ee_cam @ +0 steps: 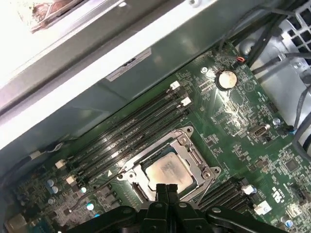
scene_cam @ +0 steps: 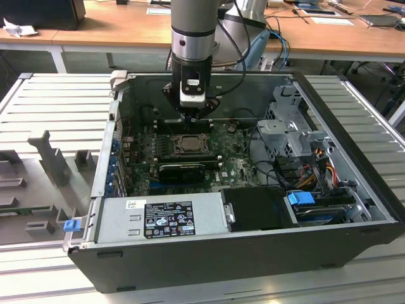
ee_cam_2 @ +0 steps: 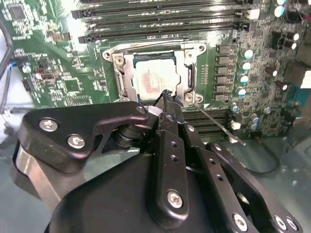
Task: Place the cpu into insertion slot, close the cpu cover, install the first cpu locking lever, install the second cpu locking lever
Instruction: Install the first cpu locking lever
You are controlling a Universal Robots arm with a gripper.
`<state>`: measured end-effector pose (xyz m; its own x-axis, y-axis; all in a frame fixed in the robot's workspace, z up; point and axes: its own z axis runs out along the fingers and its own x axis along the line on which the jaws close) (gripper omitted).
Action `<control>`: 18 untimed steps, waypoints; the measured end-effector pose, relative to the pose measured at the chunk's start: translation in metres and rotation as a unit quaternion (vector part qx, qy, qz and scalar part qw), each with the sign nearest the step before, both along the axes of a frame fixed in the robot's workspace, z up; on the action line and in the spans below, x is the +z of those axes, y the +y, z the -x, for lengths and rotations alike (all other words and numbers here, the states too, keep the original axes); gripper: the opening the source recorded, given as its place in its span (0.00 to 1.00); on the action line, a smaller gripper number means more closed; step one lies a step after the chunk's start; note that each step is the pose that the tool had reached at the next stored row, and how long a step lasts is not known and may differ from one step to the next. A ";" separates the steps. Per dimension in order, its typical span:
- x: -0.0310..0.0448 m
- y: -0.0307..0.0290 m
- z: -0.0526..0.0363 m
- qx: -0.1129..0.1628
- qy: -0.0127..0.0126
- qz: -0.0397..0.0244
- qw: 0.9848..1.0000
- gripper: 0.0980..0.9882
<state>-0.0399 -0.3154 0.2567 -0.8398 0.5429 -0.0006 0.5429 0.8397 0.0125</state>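
The end effector (ee_cam: 167, 190) hung over one edge of the insertion slot (scene_cam: 188, 143), its fingers drawn narrowly together and gripping nothing. The cpu (ee_cam_2: 151, 77) lay seated in that slot on the green motherboard (ee_cam: 233, 116), framed by the lowered cpu cover (ee_cam_2: 128, 73).

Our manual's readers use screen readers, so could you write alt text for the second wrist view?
The shut hand hangs at the edge of the insertion slot, where the cpu lies under the flat-lying cpu cover. A thin locking lever angles out from the slot's corner over the green motherboard.
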 end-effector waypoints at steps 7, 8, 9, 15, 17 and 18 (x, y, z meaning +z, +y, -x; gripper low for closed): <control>0.0001 0.0000 0.0000 0.089 0.000 0.000 0.996 0.01; 0.0014 -0.0001 0.0001 0.094 0.000 0.000 0.996 0.01; 0.0030 0.0000 0.0000 0.096 0.000 0.000 0.995 0.01; 0.0055 0.0000 0.0000 0.138 0.000 0.000 0.990 0.01; 0.0055 0.0000 0.0000 0.177 0.000 0.000 0.984 0.01; 0.0055 0.0000 0.0000 0.188 0.000 0.000 0.982 0.01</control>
<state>-0.0399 -0.3154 0.2623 -0.9810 0.1942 -0.0010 0.1942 0.9809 0.0133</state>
